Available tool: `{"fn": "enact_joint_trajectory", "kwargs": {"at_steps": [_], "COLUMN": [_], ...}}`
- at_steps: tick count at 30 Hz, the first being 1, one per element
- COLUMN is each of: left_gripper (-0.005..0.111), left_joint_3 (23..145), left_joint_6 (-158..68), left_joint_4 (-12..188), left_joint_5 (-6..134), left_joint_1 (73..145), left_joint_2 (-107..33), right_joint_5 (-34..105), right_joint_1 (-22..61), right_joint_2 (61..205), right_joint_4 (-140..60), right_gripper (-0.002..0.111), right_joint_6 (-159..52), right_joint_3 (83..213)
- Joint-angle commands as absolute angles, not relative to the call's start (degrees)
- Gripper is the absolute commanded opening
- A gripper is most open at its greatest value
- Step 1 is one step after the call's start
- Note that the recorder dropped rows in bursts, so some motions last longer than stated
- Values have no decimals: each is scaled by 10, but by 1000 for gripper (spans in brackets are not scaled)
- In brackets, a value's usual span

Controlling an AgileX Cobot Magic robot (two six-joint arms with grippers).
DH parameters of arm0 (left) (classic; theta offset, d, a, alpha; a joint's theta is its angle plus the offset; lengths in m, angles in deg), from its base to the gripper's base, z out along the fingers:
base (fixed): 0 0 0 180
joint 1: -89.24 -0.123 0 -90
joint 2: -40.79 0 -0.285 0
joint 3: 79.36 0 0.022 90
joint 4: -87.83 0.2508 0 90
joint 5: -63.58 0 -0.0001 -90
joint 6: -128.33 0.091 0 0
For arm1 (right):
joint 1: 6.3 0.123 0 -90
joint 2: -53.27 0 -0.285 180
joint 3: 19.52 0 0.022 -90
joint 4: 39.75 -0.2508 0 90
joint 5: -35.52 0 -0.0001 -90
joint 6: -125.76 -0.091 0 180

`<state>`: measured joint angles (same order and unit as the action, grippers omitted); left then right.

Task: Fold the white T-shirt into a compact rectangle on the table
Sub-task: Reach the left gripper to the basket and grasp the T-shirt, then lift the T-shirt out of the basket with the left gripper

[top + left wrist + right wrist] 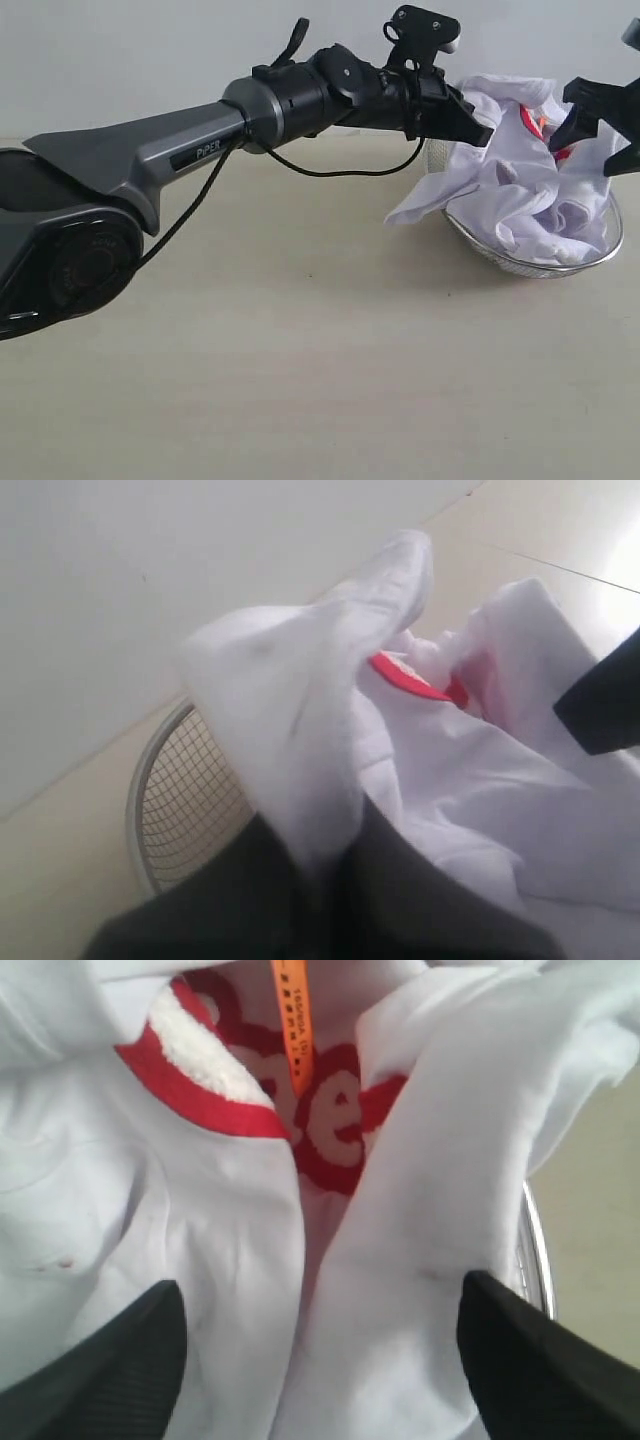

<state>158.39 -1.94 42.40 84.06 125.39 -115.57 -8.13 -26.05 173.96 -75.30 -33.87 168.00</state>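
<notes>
It looks like a robotics lab bench: bare beige table (300, 380), blank pale wall (120, 60) at twelve o'clock, PiPER-marked arm (150, 150) at nine o'clock.

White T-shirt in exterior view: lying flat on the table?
No, the white T-shirt sits crumpled inside the wire-mesh basket.

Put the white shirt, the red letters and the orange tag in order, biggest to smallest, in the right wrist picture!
1. white T-shirt, fills most of the picture
2. red letters
3. orange tag, smallest
</notes>
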Motion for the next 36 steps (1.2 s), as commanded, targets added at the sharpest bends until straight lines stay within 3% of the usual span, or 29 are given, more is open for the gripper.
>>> {"fn": "enact_joint_trajectory", "kwargs": {"at_steps": [1, 23, 26, 30, 31, 36], "left_gripper": [4, 4, 4, 4, 4, 4], "left_joint_3": [1588, 1588, 1588, 1588, 1588, 1588], "left_joint_6": [-24, -24, -24, -24, -24, -24], "left_joint_4": [427, 427, 427, 427, 427, 427], "left_joint_5": [842, 842, 842, 842, 842, 846], "left_joint_1": [1251, 1251, 1251, 1251, 1251, 1251], "left_joint_2": [-1152, -1152, -1152, -1151, -1150, -1136], "right_joint_5": [-70, -35, -27, -25, -26, -42], "right_joint_1": [-263, -258, -251, -250, -250, -250], "right_joint_2": [1716, 1794, 1800, 1801, 1801, 1794], "right_joint_4": [-749, -765, -765, -771, -771, -782], "right_gripper": [68, 65, 48, 5, 0, 0], "right_joint_6": [-338, -343, -341, -340, -337, -327], "right_joint_3": [1679, 1679, 1679, 1679, 1679, 1679]}}
